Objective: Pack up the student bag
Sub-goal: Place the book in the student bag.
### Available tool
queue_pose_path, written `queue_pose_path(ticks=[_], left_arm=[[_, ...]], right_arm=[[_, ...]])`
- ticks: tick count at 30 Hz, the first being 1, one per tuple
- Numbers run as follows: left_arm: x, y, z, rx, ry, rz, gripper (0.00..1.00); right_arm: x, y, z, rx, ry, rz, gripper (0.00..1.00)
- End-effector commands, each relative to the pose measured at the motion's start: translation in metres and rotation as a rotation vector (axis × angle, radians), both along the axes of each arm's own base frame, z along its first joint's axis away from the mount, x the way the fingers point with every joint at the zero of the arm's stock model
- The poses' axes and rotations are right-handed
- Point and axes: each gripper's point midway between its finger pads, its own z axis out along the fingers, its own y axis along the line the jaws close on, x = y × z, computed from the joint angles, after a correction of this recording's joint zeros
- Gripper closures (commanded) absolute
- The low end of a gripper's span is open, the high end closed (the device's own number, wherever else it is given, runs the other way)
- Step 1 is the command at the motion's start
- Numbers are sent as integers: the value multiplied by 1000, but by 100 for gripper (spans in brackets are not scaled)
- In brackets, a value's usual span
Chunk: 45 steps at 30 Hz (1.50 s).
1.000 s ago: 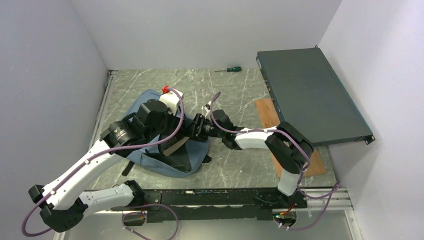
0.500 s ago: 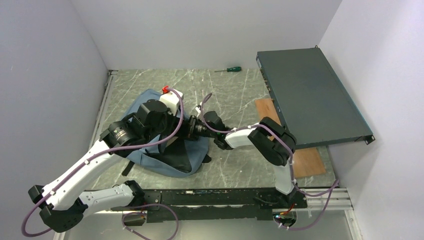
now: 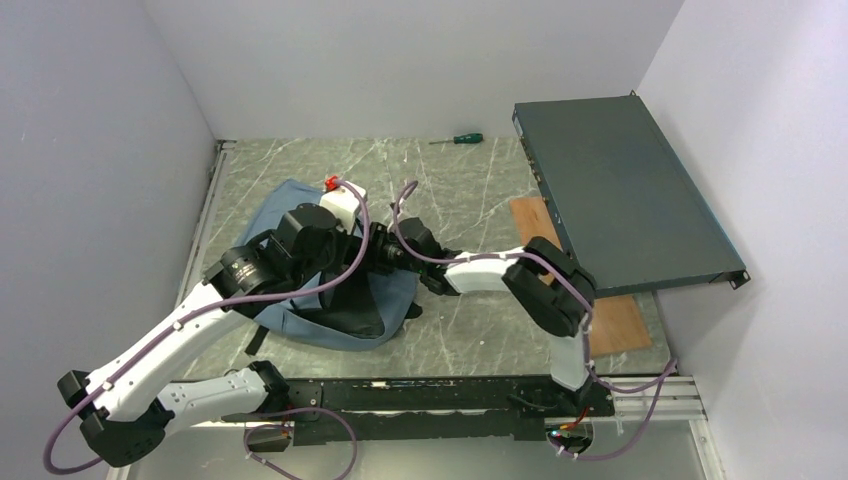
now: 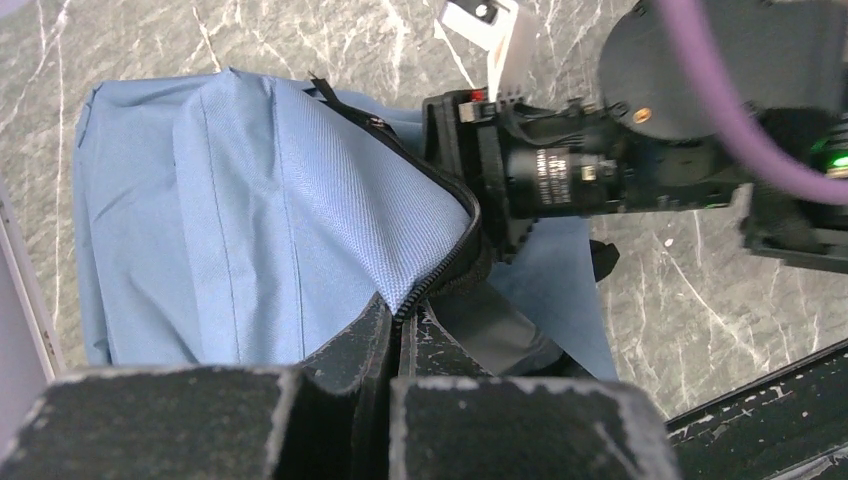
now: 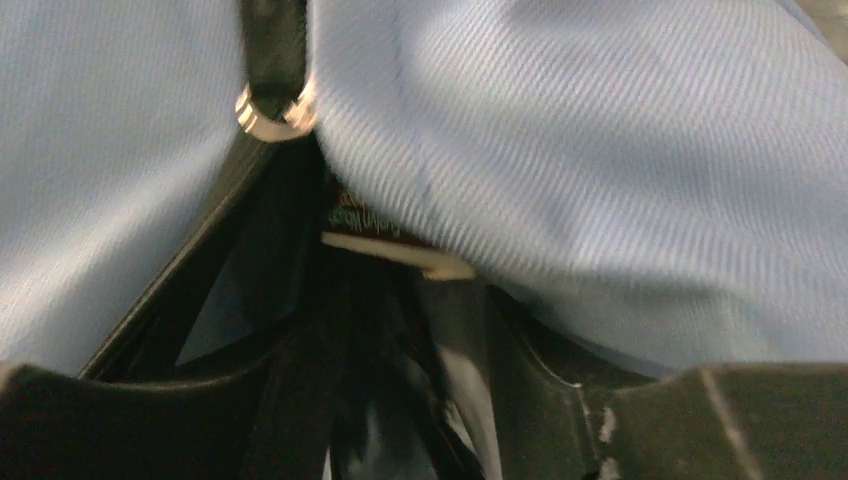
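The student bag [image 3: 285, 308], soft grey-blue with a black lining, lies on the table left of centre. My left gripper [image 4: 400, 312] is shut on the zipper edge of the bag's mouth and holds the flap [image 4: 300, 190] up. My right gripper [image 3: 374, 256] reaches in from the right, with its fingertips inside the dark opening under that flap. The right wrist view shows blue fabric [image 5: 600, 150], a metal ring [image 5: 272, 112], a thin tan edge [image 5: 400, 250] and dark blurred lining between the fingers. The right jaws stand half open.
A flat dark grey metal box [image 3: 620, 190] lies at the right, overhanging a wooden board [image 3: 600, 320]. A green-handled screwdriver [image 3: 458, 139] rests near the back wall. Walls close in the left, back and right sides.
My right arm has moved left and pushed its gripper deeper into the bag's mouth. A tan flat piece seen at the opening a second ago is hidden from above now. The left grip is unchanged.
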Motion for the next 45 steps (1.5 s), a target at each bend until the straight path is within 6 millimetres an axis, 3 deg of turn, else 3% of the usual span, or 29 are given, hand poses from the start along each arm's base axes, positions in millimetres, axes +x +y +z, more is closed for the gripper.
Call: queue_pose_path(ticks=[1,4,7,9,12,15,18,21,26,28,31,34,37,41,45], left_arm=[[6,-9,24,-113,-96,7,100],[4,-11,11,-109,-65,3,100],[-1,-16,-1,-133,-19,-6,100],[-6,-20,-9,-150,15,-24,100],[-12,-23,-21,-165,59,-25,100],[-19,-24,-36,-194,123,-5,100],[-25,-12,-64,-238,231,175,100],[-35,-11,-102,-270,364,303,100],[-38,-5,-156,-279,492,504,100],[-36,0,-171,-287,535,566,100],[-28,9,-191,-297,575,640,100],[-15,20,-201,-264,560,682,100],[4,31,-208,-202,542,704,100],[31,40,-212,-134,531,700,100],[52,43,-196,-71,450,644,100]], right_arm=[[-25,-35,19,-176,-102,93,43],[-50,-73,11,-311,-136,143,30],[-60,-106,15,-433,-200,185,25],[-57,-124,12,-528,-270,201,23],[-38,-136,14,-579,-330,202,22],[-11,-139,15,-597,-412,189,20],[16,-139,5,-592,-418,184,16],[34,-122,-6,-546,-464,225,15],[46,-90,-16,-523,-537,237,14],[48,-84,-14,-544,-585,205,19],[51,-89,-21,-558,-582,142,38],[45,-100,-32,-565,-556,85,70],[27,-113,-34,-519,-525,44,100],[-8,-129,-29,-454,-471,-23,100],[-43,-140,-24,-408,-405,-65,100]])
